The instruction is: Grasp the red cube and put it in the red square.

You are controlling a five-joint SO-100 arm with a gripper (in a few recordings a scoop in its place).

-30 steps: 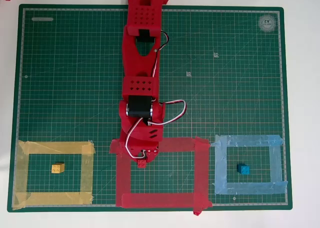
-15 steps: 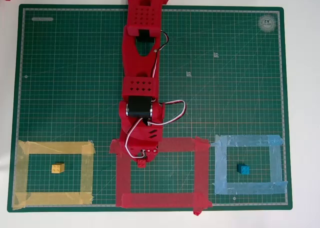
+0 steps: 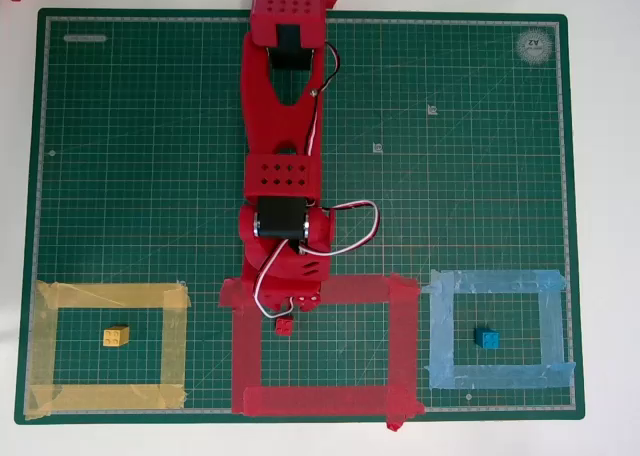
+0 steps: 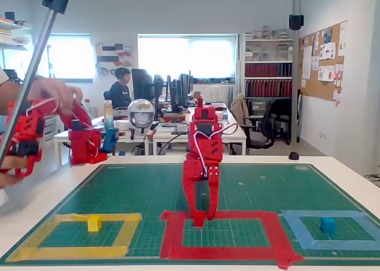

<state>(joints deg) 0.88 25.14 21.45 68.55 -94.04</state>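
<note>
Red cube at the frame's top edge, under the end effector

Red cube (image 3: 285, 326) is a tiny hard block, so I judge it light, rigid and not fragile, best pinched across two opposite flat faces. In the overhead view it sits just inside the red square (image 3: 320, 401), touching or nearly touching the top strip near the left corner. From the fixed view, the end effector (image 4: 201, 216) stands over that same strip with its two fingers apart, straddling the cube rather than clamping it, as far as I can judge. Red on red makes the cube's outline hard to read there. Farther along the bench (image 3: 480, 176), the arm's body hides the fingertips from above.
</note>
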